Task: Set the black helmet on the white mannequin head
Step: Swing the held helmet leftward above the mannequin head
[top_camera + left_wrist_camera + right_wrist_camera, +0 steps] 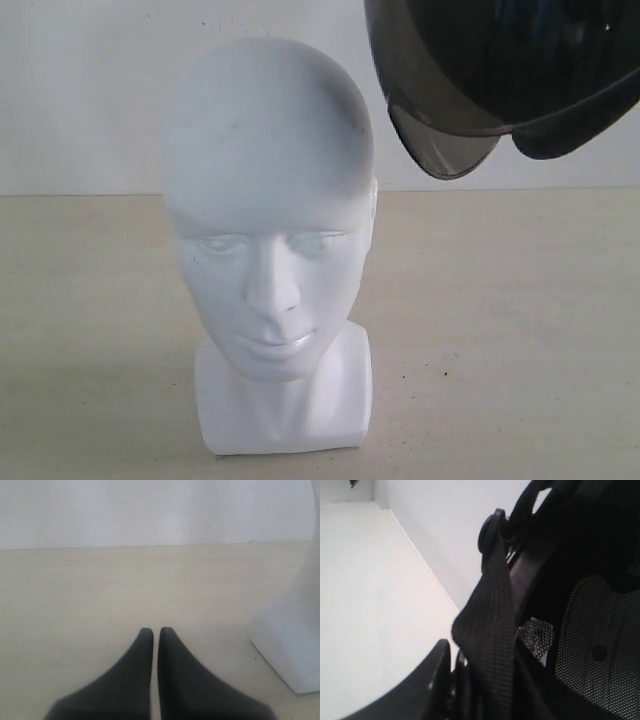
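Up close, the mannequin head (268,230) stood upright on the table (520,330), with the helmet (520,70) held in the air just beside its crown. The right gripper (451,680) clamped the helmet's strap, while the left gripper (156,632) was pinched together on nothing near the head's base.

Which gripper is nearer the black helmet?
Right. The right gripper holds the strap of the black helmet aloft; the left gripper sits low beside the base of the white mannequin head.
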`<state>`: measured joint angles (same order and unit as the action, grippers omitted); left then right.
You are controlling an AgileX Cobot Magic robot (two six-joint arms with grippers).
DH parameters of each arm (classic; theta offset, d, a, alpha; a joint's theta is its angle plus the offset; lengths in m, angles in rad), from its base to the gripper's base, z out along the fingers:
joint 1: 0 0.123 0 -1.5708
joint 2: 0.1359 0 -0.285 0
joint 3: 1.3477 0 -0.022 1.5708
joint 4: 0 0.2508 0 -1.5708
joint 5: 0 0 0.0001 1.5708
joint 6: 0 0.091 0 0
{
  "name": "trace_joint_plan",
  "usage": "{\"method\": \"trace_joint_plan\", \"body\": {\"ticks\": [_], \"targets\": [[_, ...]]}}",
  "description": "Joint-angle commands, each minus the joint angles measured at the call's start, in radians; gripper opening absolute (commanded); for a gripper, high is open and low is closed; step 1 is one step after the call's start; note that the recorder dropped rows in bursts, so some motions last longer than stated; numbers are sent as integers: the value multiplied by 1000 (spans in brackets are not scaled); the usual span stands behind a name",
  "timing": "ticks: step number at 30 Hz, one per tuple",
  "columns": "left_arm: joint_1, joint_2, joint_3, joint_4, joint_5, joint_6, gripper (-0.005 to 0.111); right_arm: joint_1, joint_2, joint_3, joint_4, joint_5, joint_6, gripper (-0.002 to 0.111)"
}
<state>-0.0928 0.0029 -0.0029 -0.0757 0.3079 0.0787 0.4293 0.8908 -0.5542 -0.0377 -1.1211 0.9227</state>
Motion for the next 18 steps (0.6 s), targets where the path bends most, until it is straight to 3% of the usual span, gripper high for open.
{"method": "trace_joint_plan", "body": {"ticks": [1,9,18], "targets": [[3,-3,3,-11,-2,3,4,-2,-11,-80,-27,-100,112,0],[3,-3,3,-11,-2,3,4,-2,-11,-177,-78,-100,231,0],[3,-3,3,-11,-2,3,4,-2,-9,-175,-73,-100,197,0]]}}
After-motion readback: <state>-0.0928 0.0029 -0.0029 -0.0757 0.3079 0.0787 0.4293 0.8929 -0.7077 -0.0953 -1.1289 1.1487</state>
